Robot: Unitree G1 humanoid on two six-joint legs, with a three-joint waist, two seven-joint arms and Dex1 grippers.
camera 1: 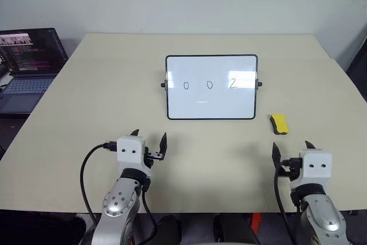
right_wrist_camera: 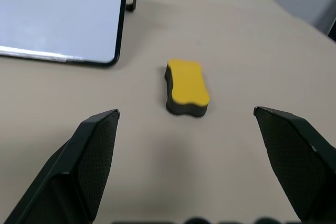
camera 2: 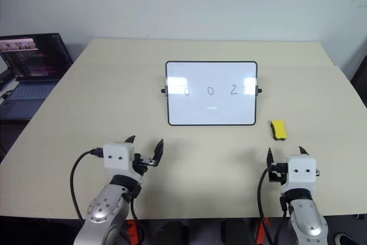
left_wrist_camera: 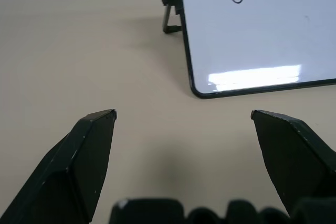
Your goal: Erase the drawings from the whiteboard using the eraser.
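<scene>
The whiteboard [camera 1: 211, 87] stands tilted on the beige table, black-framed with knobs at both sides. Three drawings [camera 1: 209, 85] in black marker run across its middle. The yellow eraser [camera 1: 279, 123] with a dark underside lies flat on the table to the right of the board's lower right corner, also seen as the eraser [right_wrist_camera: 187, 87] ahead of my right fingers. My left gripper [camera 1: 150, 143] hovers open near the table's front, short of the board's left side. My right gripper [camera 1: 292, 152] is open, empty, just short of the eraser.
An open laptop [camera 1: 27, 64] sits on a lower surface off the table's left edge. The beige table [camera 1: 103, 96] has bare room around the board on all sides. A wall rises behind the far edge.
</scene>
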